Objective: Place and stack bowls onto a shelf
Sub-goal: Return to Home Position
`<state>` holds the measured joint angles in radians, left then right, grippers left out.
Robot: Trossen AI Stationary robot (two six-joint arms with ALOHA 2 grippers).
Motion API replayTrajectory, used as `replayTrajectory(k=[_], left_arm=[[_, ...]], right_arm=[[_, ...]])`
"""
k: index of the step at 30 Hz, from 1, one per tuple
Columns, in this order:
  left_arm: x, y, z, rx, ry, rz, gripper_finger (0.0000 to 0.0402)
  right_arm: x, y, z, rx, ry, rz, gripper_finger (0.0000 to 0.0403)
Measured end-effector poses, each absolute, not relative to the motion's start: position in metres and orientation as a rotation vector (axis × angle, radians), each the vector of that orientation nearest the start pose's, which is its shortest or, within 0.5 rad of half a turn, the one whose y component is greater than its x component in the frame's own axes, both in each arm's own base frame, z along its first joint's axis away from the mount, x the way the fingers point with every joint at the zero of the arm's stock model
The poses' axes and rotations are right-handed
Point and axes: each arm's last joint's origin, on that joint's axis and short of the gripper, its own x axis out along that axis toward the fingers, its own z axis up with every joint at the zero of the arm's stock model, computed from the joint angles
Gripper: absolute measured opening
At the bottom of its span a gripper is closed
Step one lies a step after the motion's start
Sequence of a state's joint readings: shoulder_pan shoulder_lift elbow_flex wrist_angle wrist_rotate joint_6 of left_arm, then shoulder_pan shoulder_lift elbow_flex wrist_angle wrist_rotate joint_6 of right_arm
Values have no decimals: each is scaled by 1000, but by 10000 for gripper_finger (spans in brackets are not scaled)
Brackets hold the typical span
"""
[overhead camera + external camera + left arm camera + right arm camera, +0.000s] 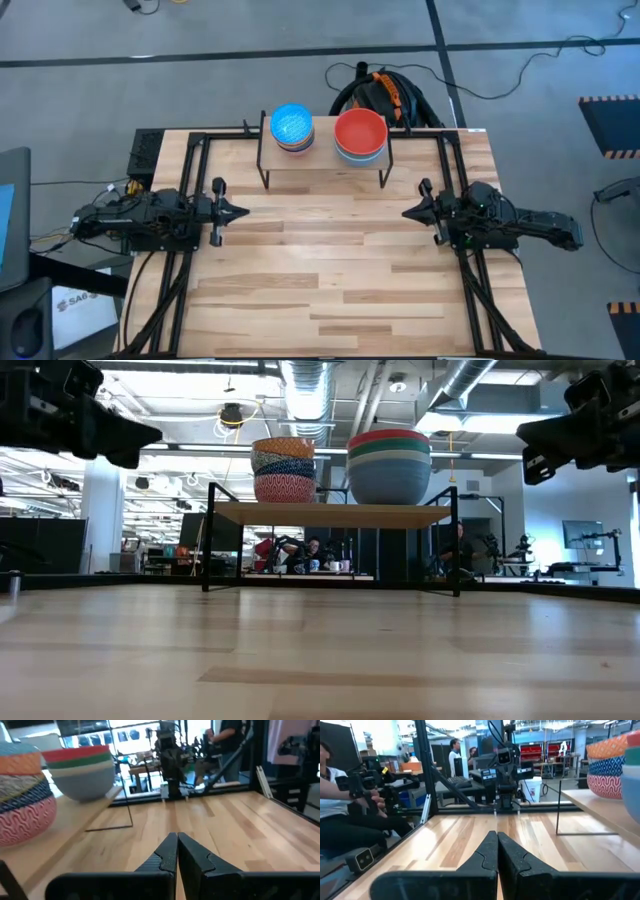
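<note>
Evidently the stacked bowls sit on the shelf, well apart from and midway between the left arm and right arm, whose empty jaws are closed.

I can only make out letters starting "SA" on a white box on the floor; the rest is too small.

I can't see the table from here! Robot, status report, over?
Left gripper, right gripper: shut, empty, raised at either side. Patterned bowl stack and red-topped plain bowl stack on low light-wood shelf. Nothing in the way.
</note>
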<state>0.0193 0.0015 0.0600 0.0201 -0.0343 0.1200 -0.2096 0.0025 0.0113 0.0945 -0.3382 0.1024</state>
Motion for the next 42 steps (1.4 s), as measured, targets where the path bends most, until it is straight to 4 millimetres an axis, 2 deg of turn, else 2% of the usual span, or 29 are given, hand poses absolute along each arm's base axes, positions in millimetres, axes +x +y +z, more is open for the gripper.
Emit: replayTrajectory(k=[6,20,29,34,42], left_arm=[[98,2,168,71,-19,27,0],[98,-1,169,133,-31,-23,0],[98,-3,170,109,-44,-77,0],[98,-1,168,41,-24,-9,0],[98,1,168,32,-26,36,0]], right_arm=[[95,-10,174,61,-64,131,20],[96,-11,172,2,-55,127,20],[95,-12,172,2,-53,114,25],[95,-12,172,43,-49,115,39],[95,-12,172,70,-48,116,41]])
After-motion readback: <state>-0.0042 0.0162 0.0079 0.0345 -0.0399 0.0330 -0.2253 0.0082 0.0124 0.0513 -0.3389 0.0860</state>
